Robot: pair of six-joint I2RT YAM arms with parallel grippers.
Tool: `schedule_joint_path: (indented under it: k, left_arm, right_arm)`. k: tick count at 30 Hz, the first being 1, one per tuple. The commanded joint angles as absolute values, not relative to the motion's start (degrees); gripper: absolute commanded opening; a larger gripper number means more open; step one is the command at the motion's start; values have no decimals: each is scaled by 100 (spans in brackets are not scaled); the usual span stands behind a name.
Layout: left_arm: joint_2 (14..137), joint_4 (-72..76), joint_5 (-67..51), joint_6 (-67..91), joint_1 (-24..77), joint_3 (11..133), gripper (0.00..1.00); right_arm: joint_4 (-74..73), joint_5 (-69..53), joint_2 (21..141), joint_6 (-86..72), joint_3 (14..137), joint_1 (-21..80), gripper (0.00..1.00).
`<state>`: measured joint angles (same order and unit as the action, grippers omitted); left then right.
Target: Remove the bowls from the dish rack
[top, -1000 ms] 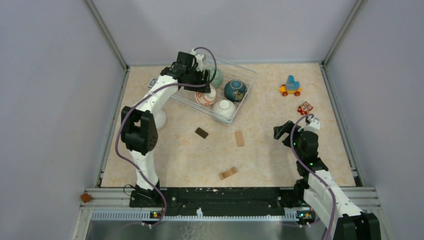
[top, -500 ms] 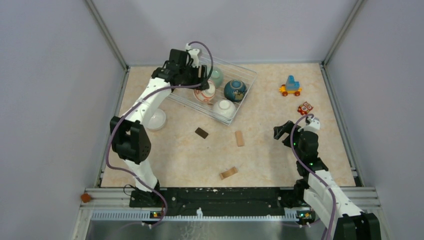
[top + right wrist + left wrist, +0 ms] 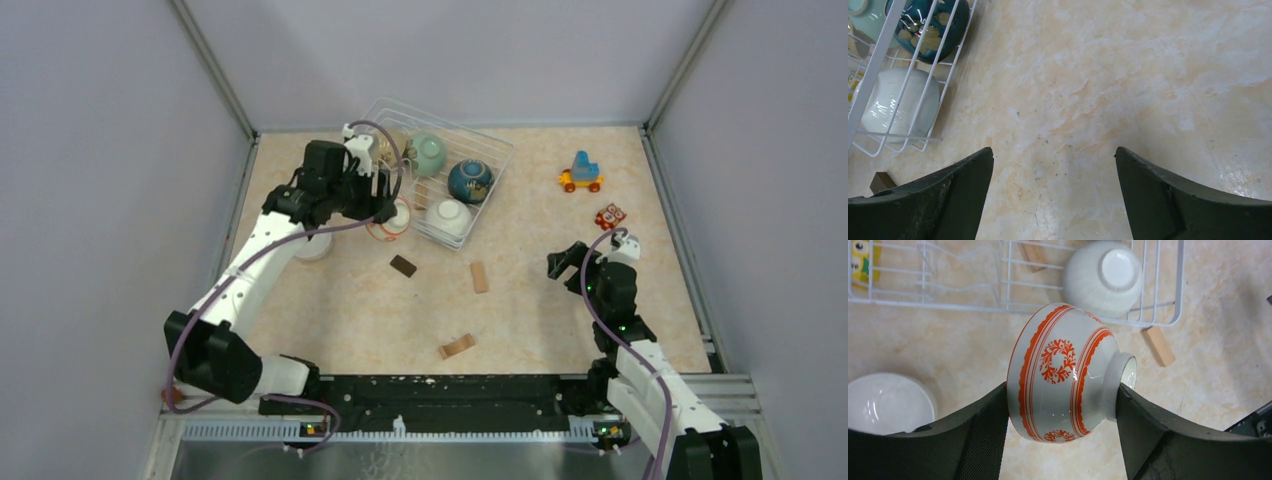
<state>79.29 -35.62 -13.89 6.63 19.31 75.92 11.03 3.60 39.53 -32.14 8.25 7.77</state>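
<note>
My left gripper [image 3: 386,216] is shut on a white bowl with an orange-red pattern [image 3: 1063,375]. The bowl lies on its side between the fingers, above the table just outside the near edge of the dish rack [image 3: 497,150]. Inside the rack are a mint green bowl [image 3: 428,153], a dark blue bowl [image 3: 469,181] and an upside-down white bowl [image 3: 449,217]. Another white bowl [image 3: 312,245] stands upright on the table to the left. Far to the right, my right gripper [image 3: 570,262] hangs open over bare table with nothing between its fingers.
Loose on the table are a dark brown block [image 3: 403,265], a wooden block [image 3: 480,276] and another wooden piece [image 3: 457,346]. A blue and yellow toy [image 3: 581,174] and a small red toy [image 3: 610,215] sit at the right. Walls close in the left, back and right sides.
My left arm has pulled back out of the rack toward the near left, carrying the patterned bowl from inside the rack to just outside it. The right arm has not moved.
</note>
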Motion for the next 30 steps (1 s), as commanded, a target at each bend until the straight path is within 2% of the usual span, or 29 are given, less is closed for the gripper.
schedule_joint_path:
  k: [1, 8, 11, 17, 21, 30]
  left_arm:
    - [7206, -3472, -1084, 550, 1947, 7056, 53]
    - [6619, -3245, 226, 1301, 1954, 6057, 43]
    - [6649, -3206, 765, 1810, 1947, 5841, 43]
    - [6981, -3448, 1046, 2236, 1955, 5809, 47]
    - [7105, -3453, 1240, 2233, 1963, 5687, 42]
    - [7335, -3628, 2274, 2477, 2280, 5570, 40]
  right_arm:
    - [1276, 373, 3959, -3213, 860, 811, 91]
    - [1266, 365, 3900, -3209, 844, 811, 91]
    - [1266, 348, 3902, -3208, 842, 812, 90]
    - [1258, 346, 3895, -3210, 842, 809, 90]
    - [1257, 363, 3887, -3212, 844, 810, 91]
    - [1257, 374, 3885, -3209, 844, 809, 91]
